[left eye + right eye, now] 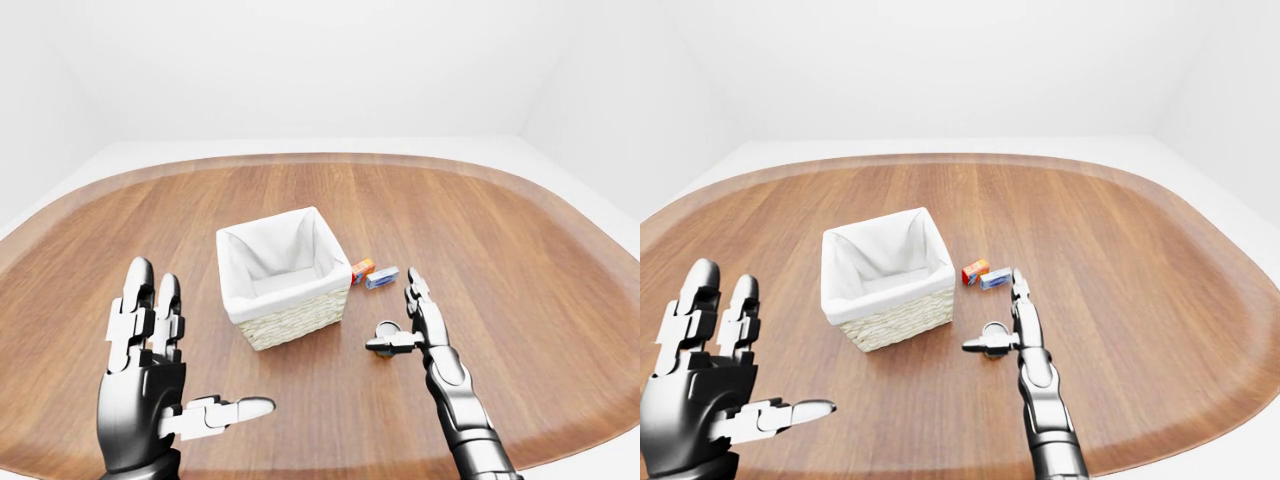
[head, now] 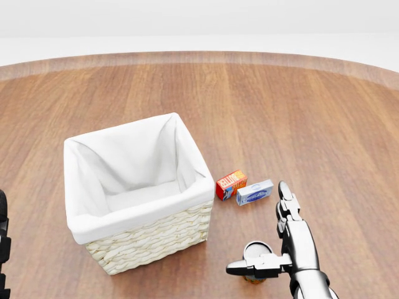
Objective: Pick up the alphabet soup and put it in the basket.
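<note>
The right hand (image 2: pixel 274 249) hung spread open over the alphabet soup (image 2: pixel 255 252) — thumb across its lid, nothing gripped — the basket (image 2: pixel 149 233) to its left.

Head view: basket (image 2: pixel 140 193) left on counter (image 2: pixel 324 124); two small boxes (image 2: pixel 244 189) just right; alphabet soup (image 2: pixel 254 266) below them.

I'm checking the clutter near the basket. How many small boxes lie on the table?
2. An orange-red box lies just right of the basket in the head view, and a blue-white box lies right beside it. The basket's walls could hide others.
</note>
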Controlling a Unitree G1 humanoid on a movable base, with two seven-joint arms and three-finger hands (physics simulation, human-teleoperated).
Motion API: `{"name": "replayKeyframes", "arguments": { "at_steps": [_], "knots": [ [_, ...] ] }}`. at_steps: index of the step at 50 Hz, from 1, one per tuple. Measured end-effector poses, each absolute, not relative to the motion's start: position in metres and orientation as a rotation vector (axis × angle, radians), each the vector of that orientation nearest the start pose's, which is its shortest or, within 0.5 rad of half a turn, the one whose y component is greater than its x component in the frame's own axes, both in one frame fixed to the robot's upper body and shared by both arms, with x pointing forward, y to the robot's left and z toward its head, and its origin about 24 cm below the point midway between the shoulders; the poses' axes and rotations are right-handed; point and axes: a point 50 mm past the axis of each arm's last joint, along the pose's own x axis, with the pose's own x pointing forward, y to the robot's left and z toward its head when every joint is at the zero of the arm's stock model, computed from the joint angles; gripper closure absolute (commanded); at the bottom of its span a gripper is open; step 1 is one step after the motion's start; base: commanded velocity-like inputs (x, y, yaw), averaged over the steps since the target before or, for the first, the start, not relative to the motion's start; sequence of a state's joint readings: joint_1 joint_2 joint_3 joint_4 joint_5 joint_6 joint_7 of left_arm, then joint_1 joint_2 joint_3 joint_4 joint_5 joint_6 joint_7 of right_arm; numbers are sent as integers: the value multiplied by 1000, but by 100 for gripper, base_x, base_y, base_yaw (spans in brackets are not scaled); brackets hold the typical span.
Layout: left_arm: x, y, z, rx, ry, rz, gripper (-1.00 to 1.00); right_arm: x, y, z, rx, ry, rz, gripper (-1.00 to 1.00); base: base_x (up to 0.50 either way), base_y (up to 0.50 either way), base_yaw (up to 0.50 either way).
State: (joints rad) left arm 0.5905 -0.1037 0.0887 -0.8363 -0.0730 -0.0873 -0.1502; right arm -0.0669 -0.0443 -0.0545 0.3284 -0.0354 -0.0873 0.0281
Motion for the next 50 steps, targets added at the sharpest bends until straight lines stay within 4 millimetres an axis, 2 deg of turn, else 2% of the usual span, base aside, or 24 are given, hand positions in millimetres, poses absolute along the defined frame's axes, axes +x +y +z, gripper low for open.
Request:
{"name": "replayKeyframes", "arguments": {
  "at_steps": [43, 50],
  "knots": [
    [128, 180, 134, 0, -358, 118, -100, 271, -173, -45, -99, 379, -42, -100, 0, 0, 0],
    [128, 181, 135, -1, -361, 118, -100, 270, -174, -59, -118, 458, -47, -100, 0, 0, 0]
  ]
}}
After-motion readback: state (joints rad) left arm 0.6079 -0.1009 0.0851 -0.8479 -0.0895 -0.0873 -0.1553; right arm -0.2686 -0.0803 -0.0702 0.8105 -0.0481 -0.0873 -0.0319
